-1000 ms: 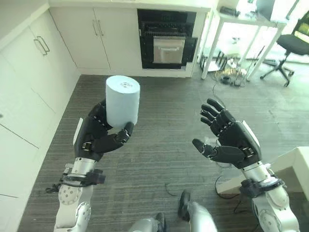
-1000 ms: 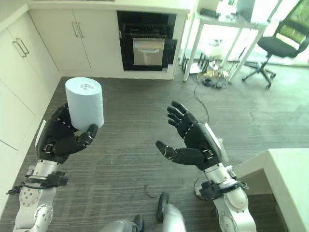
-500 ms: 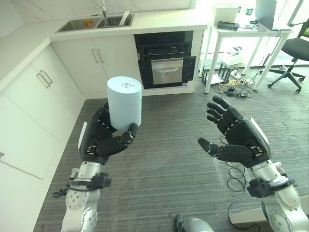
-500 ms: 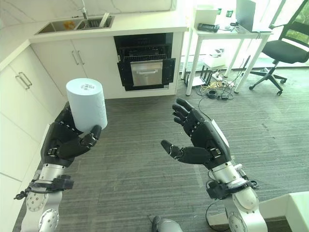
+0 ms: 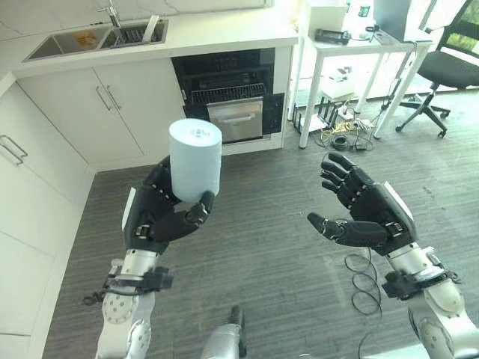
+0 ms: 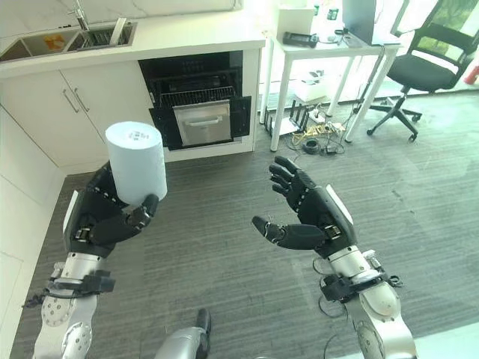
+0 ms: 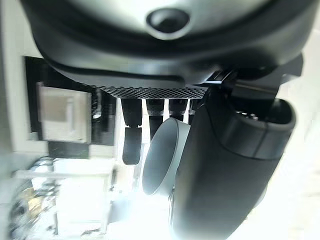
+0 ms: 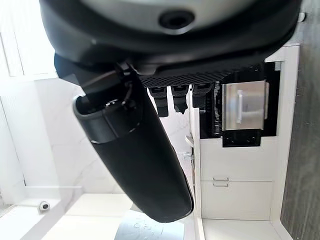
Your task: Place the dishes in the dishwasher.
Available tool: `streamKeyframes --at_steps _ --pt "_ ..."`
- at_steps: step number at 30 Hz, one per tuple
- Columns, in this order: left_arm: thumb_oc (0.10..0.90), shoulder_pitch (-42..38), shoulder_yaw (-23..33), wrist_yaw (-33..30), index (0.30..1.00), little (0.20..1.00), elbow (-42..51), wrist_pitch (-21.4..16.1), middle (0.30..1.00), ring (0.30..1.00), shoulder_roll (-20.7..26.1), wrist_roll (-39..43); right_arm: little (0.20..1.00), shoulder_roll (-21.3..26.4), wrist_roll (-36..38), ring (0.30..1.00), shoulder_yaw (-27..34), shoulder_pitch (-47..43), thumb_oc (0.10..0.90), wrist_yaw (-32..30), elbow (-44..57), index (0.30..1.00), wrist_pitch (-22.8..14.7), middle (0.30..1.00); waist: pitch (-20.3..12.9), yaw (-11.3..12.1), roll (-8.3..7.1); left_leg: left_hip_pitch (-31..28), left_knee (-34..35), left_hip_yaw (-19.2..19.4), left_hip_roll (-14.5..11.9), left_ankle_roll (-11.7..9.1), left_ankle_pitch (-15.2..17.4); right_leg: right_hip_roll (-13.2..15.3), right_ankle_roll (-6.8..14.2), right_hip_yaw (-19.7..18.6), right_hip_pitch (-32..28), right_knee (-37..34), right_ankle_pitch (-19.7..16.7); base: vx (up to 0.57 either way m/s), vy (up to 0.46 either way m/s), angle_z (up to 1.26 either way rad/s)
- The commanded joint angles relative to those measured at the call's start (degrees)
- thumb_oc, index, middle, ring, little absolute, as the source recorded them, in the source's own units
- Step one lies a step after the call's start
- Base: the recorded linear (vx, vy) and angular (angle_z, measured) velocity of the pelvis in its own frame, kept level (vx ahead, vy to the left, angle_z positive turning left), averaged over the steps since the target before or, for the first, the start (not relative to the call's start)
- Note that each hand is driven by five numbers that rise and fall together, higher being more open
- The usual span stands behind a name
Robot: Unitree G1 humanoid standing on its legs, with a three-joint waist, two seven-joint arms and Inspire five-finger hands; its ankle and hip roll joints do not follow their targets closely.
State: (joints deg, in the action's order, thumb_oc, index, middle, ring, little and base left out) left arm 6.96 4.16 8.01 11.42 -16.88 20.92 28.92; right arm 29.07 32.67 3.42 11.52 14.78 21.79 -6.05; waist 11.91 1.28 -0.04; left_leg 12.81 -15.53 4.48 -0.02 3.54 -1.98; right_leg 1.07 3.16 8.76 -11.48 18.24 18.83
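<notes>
The left hand (image 5: 161, 217) is curled round a pale blue cup (image 5: 195, 159), held upside down and upright at chest height; the right hand (image 5: 367, 217) hangs empty beside it, fingers spread. Carrying it well means keeping it level and the thumb firm until the open dishwasher (image 5: 232, 97) ahead is reached. Grey wood-look floor (image 5: 262, 247) lies between; white cabinets (image 5: 97, 105), a sink (image 5: 93, 39) and a desk (image 5: 352, 37) stand around.

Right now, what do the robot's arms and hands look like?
Both arms are shiny silver-grey with rounded joints and a dark band at each wrist. The left hand and right hand are black, with jointed fingers and a white panel along the outer edge.
</notes>
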Motion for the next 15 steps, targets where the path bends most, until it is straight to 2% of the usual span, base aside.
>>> streamKeyframes --at_steps 1,3,4,5,6,7,8,9,10,11,13,15 --pt "0.400 -4.10 2.17 1.65 0.300 0.300 6.44 -3.51 0.300 0.300 4.29 0.56 0.900 -3.07 0.74 0.900 2.63 -4.41 0.800 -1.97 4.16 0.900 -5.77 0.900 -4.80 1.98 -0.89 1.73 -1.65 -2.84 -2.99 -4.90 9.40 5.48 4.17 2.15 4.57 -1.05 -2.95 0.18 0.163 0.21" --pt "0.400 -4.57 2.24 2.49 0.300 0.300 6.51 -3.10 0.300 0.300 4.36 0.20 0.900 -4.25 -0.01 0.900 2.47 -4.68 0.800 -1.71 3.89 0.900 -5.60 0.900 -5.34 2.39 -1.22 1.86 -1.65 -3.90 -1.12 -3.57 9.79 5.97 4.95 1.97 3.43 -1.05 -5.38 0.21 0.214 0.34" --pt "0.400 -4.73 2.20 2.93 0.300 0.300 6.40 -2.69 0.300 0.300 4.32 -0.02 0.900 -4.75 -0.90 0.900 2.36 -4.83 0.800 -1.69 3.63 0.900 -5.36 0.900 -5.63 2.45 -1.44 1.65 -1.65 -4.18 -0.20 -2.90 10.08 6.30 5.43 2.22 2.93 -1.05 -7.68 0.24 0.267 0.28" --pt "0.400 -4.87 2.08 3.05 0.300 0.300 6.45 -2.04 0.300 0.300 4.34 -0.19 0.900 -5.17 -1.52 0.900 2.13 -5.00 0.800 -1.84 3.45 0.900 -5.04 0.900 -5.83 2.34 -1.49 1.03 -1.65 -4.51 0.65 -2.18 10.56 6.54 5.98 2.77 2.45 -1.05 -11.48 0.28 0.316 0.19" --pt "0.400 -4.93 2.15 3.22 0.300 0.300 6.52 -1.04 0.300 0.300 4.51 0.02 0.900 -5.67 -1.71 0.900 1.81 -4.98 0.800 -1.67 3.34 0.900 -4.78 0.900 -5.74 2.14 -1.12 -0.03 -1.65 -5.11 1.32 -1.49 11.20 6.72 6.46 3.92 2.38 1.08 -16.79 0.26 0.342 0.14" --pt "0.400 -4.77 2.29 3.42 0.300 0.300 6.60 -0.70 0.300 0.300 4.39 -0.19 0.900 -5.95 -1.70 0.900 1.57 -4.83 0.800 -1.38 3.44 0.900 -4.72 0.900 -5.25 1.77 -0.55 -1.23 -1.65 -5.38 1.60 -1.01 11.74 6.76 6.56 3.97 5.06 8.90 -18.88 0.21 0.330 0.10" --pt "0.400 -4.48 2.34 3.27 0.300 0.300 6.81 -0.59 0.300 0.300 4.25 -0.65 0.900 -6.12 -1.83 0.900 1.26 -4.92 0.800 -1.14 3.48 0.900 -4.55 0.900 -4.75 1.59 -0.19 -2.16 -1.65 -5.16 1.72 -0.81 12.08 6.96 6.12 3.86 8.43 14.13 -19.14 0.13 0.270 -0.06" --pt "0.400 -4.19 2.21 2.47 0.300 0.300 6.87 -0.72 0.300 0.300 4.06 -1.44 0.900 -6.46 -2.34 0.900 0.43 -5.50 0.800 -0.71 2.92 0.900 -4.68 0.900 -4.13 1.53 0.22 -3.07 -1.65 -4.17 1.35 -0.85 12.30 7.57 4.89 4.72 11.52 16.26 -17.96 0.10 0.192 -0.04" --pt "0.400 -4.25 2.08 1.69 0.300 0.300 6.78 -0.67 0.300 0.300 4.10 -1.66 0.900 -6.55 -2.81 0.900 -0.18 -5.97 0.800 -0.52 2.36 0.900 -4.90 0.900 -3.85 1.74 0.23 -3.35 -1.65 -3.35 1.17 -1.04 12.28 7.85 4.17 5.59 12.61 15.35 -16.52 0.13 0.097 -0.11" --pt "0.400 -4.55 2.02 0.83 0.300 0.300 6.54 -0.66 0.300 0.300 4.41 -1.40 0.900 -6.25 -3.21 0.900 -0.79 -6.69 0.800 -0.43 1.66 0.900 -4.84 0.900 -3.53 2.07 0.16 -3.73 -1.65 -2.34 0.72 -1.49 12.24 7.32 3.57 7.36 12.43 10.43 -14.80 0.15 -0.019 -0.17" --pt "0.400 -4.92 2.50 0.81 0.300 0.300 6.45 -0.98 0.300 0.300 4.98 -0.67 0.900 -5.40 -1.85 0.900 -0.99 -7.71 0.800 -0.07 0.92 0.900 -5.15 0.900 -2.35 2.56 -0.17 -4.70 -1.65 -0.90 -0.08 -2.34 12.73 7.47 3.29 11.18 12.60 -1.05 -13.86 0.13 -0.151 -0.38" --pt "0.400 -4.54 3.21 1.93 0.300 0.300 6.91 -1.35 0.300 0.300 5.19 -0.69 0.900 -4.94 -0.59 0.900 -0.76 -8.16 0.800 0.71 0.03 0.900 -6.00 0.900 -1.10 2.25 -1.49 -6.08 -1.65 0.93 0.53 -2.39 14.21 10.62 4.39 10.74 18.57 -1.05 -14.23 0.13 -0.201 -0.76"
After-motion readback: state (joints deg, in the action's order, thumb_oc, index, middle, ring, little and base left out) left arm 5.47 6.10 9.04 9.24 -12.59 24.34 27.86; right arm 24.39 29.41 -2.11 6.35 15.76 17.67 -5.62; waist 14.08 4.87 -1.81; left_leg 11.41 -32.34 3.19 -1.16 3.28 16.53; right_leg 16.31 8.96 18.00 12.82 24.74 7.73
